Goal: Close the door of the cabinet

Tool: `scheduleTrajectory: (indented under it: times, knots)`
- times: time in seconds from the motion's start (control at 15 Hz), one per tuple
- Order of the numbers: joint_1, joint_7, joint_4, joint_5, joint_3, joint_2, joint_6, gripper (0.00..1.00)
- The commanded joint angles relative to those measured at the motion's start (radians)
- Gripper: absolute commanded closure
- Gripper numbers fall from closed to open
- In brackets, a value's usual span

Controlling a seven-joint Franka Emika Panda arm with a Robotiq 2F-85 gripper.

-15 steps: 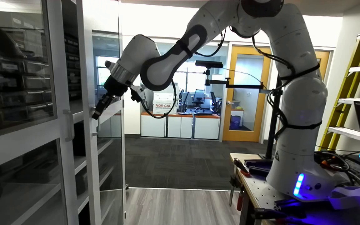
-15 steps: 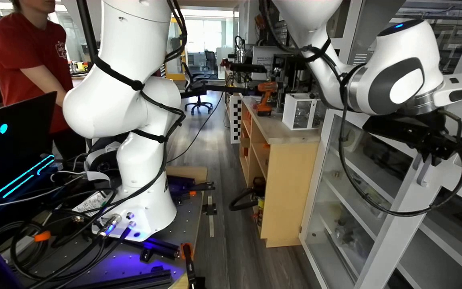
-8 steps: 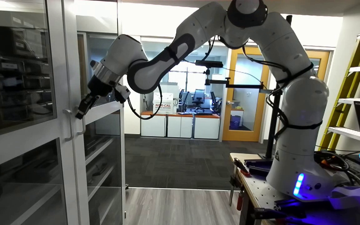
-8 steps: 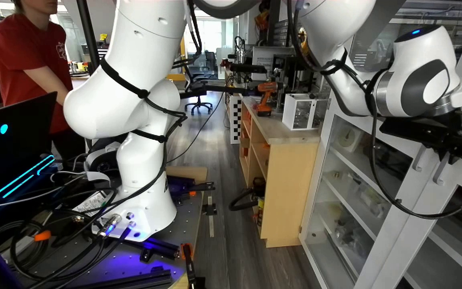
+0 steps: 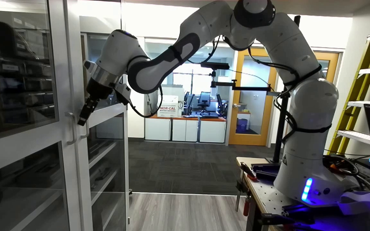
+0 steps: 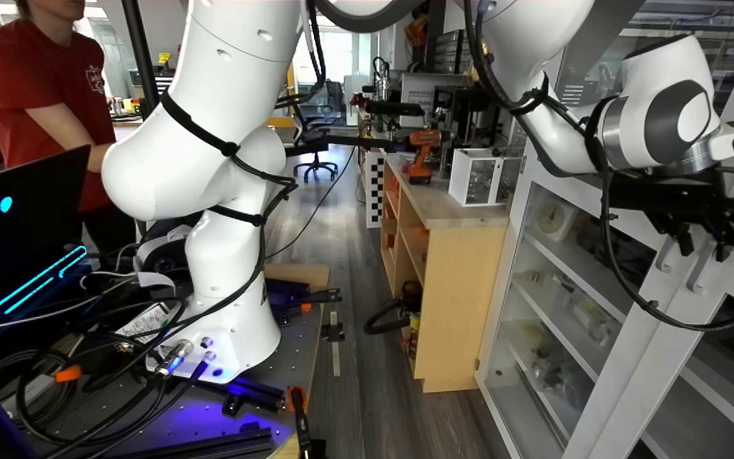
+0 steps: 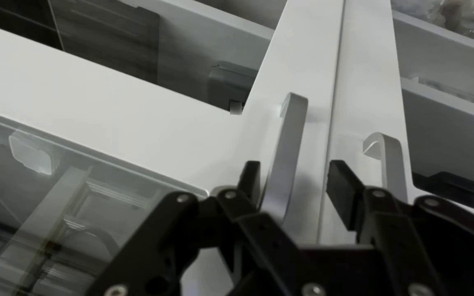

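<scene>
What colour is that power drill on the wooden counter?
The power drill is mostly orange, best seen in an exterior view.

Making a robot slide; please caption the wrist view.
Open tool in front of two handles, where the cabinet doors meet edge to edge.

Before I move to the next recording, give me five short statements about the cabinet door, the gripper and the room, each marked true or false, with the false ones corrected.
1. The gripper is open, close to the grey pull handles. True.
2. The glazed cabinet door stands wide open. False: the glazed cabinet door meets the neighbouring door along a narrow seam.
3. A red-shirted person appears in an exterior view. True.
4. The orange cordless drill lies on the floor. False: the orange cordless drill stands on the wooden workbench.
5. A yellow-railed stepladder shows in an exterior view. True.
</scene>
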Motion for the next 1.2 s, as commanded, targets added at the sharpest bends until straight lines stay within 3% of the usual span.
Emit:
scheduleTrajectory:
  times: [0.0,0.2,0.27,0.87,0.93,1.13]
  knots:
    - [-0.018,0.02,0.058,-0.097,0.061,-0.017,-0.103,0.19]
    - [-0.037,0.038,0.066,-0.157,0.108,-0.024,-0.165,0.02]
    - [-0.047,0.041,0.065,-0.176,0.126,-0.023,-0.18,0.01]
    - [-0.222,0.096,-0.021,-0.255,0.325,0.039,-0.352,0.0]
    - [-0.224,0.061,0.024,-0.277,0.346,-0.026,-0.332,0.0]
    - [-0.252,0.067,0.014,-0.276,0.379,-0.021,-0.361,0.0]
